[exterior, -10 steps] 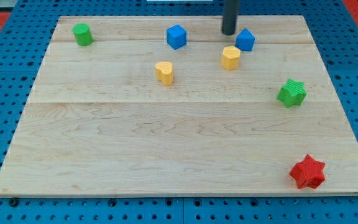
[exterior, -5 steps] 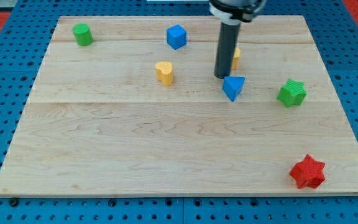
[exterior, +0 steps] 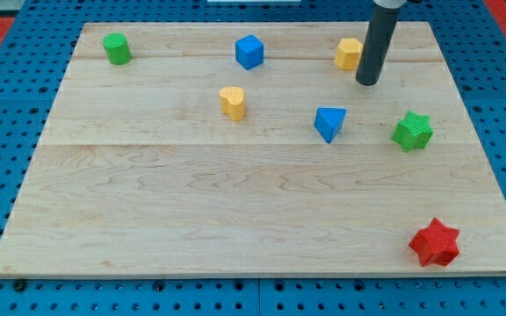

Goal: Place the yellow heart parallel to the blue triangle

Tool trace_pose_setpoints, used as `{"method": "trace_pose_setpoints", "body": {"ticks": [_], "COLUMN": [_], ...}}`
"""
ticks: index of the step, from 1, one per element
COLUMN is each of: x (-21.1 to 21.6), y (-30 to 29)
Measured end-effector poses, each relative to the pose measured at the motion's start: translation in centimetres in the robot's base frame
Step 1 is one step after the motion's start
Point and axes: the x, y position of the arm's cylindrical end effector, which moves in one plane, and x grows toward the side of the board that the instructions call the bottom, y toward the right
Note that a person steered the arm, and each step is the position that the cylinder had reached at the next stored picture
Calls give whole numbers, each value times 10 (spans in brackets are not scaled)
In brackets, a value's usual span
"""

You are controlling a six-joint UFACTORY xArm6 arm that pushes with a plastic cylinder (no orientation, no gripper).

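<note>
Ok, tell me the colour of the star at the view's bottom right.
Red; the star shows clearly in the camera view.

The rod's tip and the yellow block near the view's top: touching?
Cannot tell. In the camera view my tip ends just lower right of the yellow block, but the rod's shaft overlaps its right edge, hiding any gap.

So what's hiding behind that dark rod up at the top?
Behind the rod, a yellow block shows at its left edge; its right side is covered, so its shape is unclear. My tip rests on the bare board.
</note>
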Motion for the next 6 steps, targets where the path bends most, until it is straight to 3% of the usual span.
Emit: {"method": "trace_pose_setpoints", "body": {"ticks": [3, 5, 6], "x": [20, 77, 78], "y": [-166, -191, -191]}}
